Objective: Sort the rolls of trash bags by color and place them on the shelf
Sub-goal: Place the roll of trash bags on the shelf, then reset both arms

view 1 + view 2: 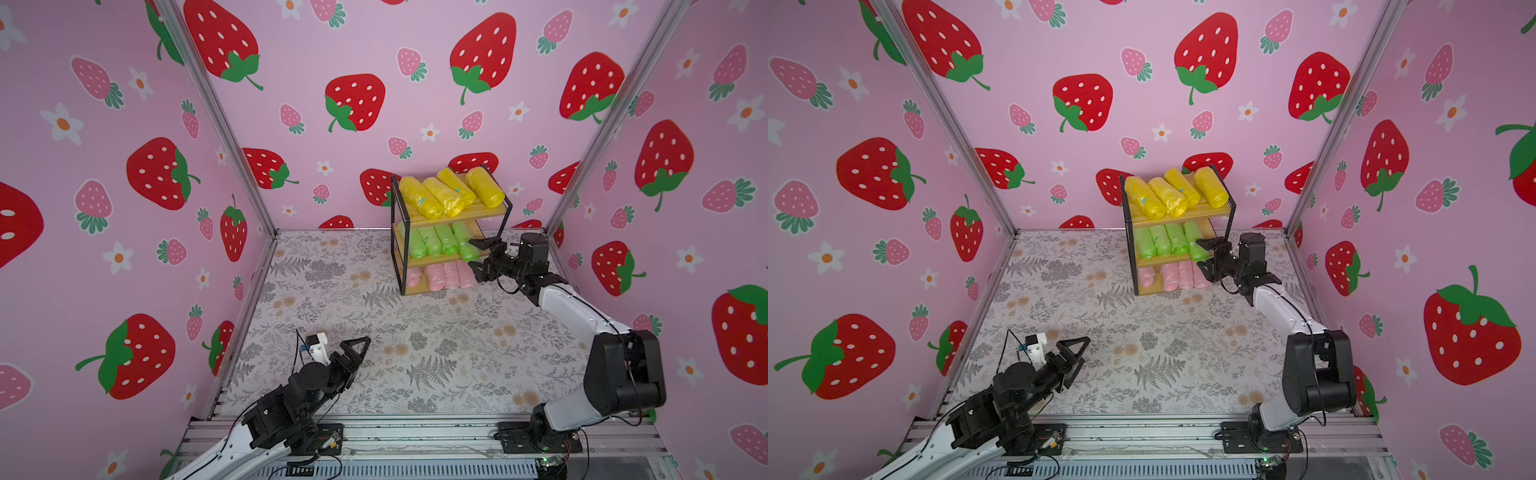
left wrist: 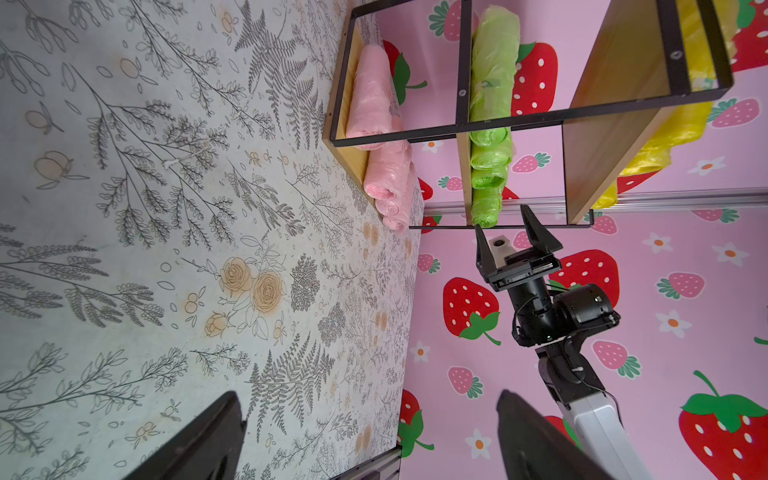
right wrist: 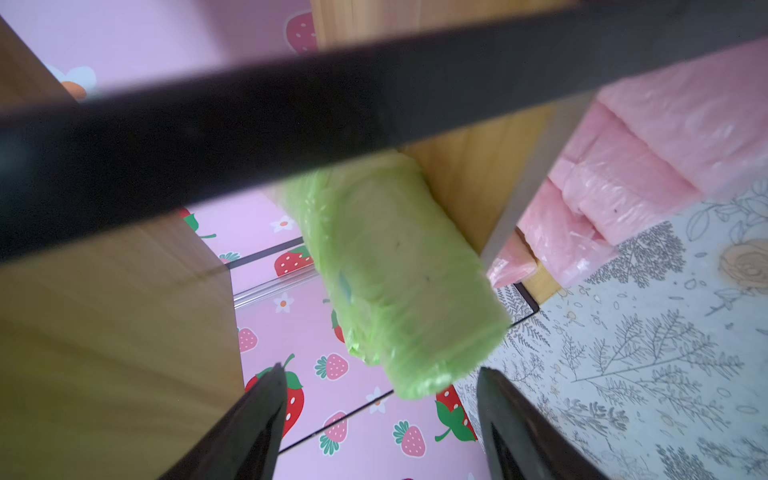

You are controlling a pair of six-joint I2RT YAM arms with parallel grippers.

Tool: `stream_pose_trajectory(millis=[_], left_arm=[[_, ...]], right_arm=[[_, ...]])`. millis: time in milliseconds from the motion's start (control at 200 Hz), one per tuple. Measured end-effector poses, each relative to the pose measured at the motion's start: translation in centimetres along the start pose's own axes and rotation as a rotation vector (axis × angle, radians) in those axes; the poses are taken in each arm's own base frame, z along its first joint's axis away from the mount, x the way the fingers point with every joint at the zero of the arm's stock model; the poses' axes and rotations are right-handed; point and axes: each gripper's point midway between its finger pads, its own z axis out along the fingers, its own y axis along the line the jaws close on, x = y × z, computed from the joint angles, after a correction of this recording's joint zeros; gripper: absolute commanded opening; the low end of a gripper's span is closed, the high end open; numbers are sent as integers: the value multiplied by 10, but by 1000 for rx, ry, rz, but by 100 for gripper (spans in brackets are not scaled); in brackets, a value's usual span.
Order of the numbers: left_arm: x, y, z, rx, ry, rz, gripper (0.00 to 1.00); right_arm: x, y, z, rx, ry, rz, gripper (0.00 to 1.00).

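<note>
Looking at the shelf (image 1: 405, 257) first, I see all twelve rolls on it: four yellow rolls (image 1: 449, 193) on the top board, four green rolls (image 1: 436, 241) on the middle one and four pink rolls (image 1: 444, 275) on the bottom one, with one pink roll lying a little apart from the other three. The end green roll (image 3: 395, 270), nearest the right arm (image 1: 573, 307), lies on the middle board with its front end poking past the edge. The right jaws are spread on either side of that end, and as far as I can tell they are not pinching it. The shelf stands at the back of the flowered tabletop (image 1: 374, 332), toward the right wall. The left arm (image 1: 307, 386) sits near the front left corner, the left jaws spread wide with nothing between them.
</note>
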Motion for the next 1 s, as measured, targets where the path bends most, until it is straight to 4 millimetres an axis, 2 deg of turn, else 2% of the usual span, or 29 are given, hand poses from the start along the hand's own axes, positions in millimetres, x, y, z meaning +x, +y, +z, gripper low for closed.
stream_pose_trajectory(millis=[290, 345, 390, 490, 515, 645, 750, 865, 925, 1001], left_arm=[[4, 12, 3, -78, 22, 22, 98], [5, 12, 2, -99, 28, 38, 98], [3, 9, 0, -113, 28, 57, 98], [-6, -7, -12, -132, 6, 131, 100], [-11, -14, -16, -133, -6, 160, 100], [-43, -51, -35, -161, -113, 331, 100], [-71, -73, -41, -240, -199, 478, 100], [-107, -78, -36, -406, -265, 578, 100], [-129, -76, -30, -481, -277, 582, 100], [-164, -63, -21, -569, -288, 528, 99]], right_arm=[[11, -27, -19, 48, 44, -18, 77], [15, -29, -23, 55, 56, -36, 81], [19, -29, -28, 59, 62, -61, 88], [22, -22, -46, 66, 49, -157, 90], [22, -20, -52, 69, 40, -182, 100], [13, 1, -79, 67, -39, -367, 99], [9, 17, -102, 66, -137, -558, 99], [7, 33, -129, 42, -281, -811, 99], [5, 31, -140, 41, -354, -934, 99], [-1, 19, -151, 79, -437, -1079, 99]])
